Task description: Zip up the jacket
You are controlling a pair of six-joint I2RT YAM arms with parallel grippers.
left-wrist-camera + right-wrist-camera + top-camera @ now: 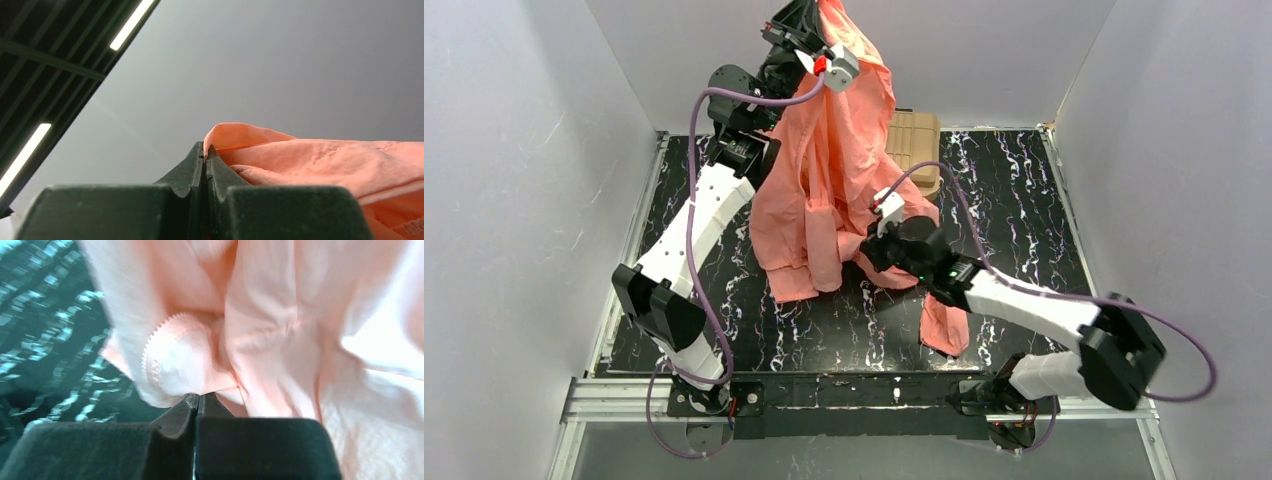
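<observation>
A tan toolbox (919,135) sits at the far edge of the black, white-veined marble-pattern table (1014,200), near its middle. Plain white walls (514,150) enclose three sides. An aluminium rail (614,400) lines the near edge. Ceiling light strips (131,24) glow overhead.

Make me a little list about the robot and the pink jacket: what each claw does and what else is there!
jacket: salmon pink, hanging from above, lower end on the black table
left claw: shut on the jacket's top, raised high
right claw: shut on a low fold
behind the jacket: tan toolbox
</observation>
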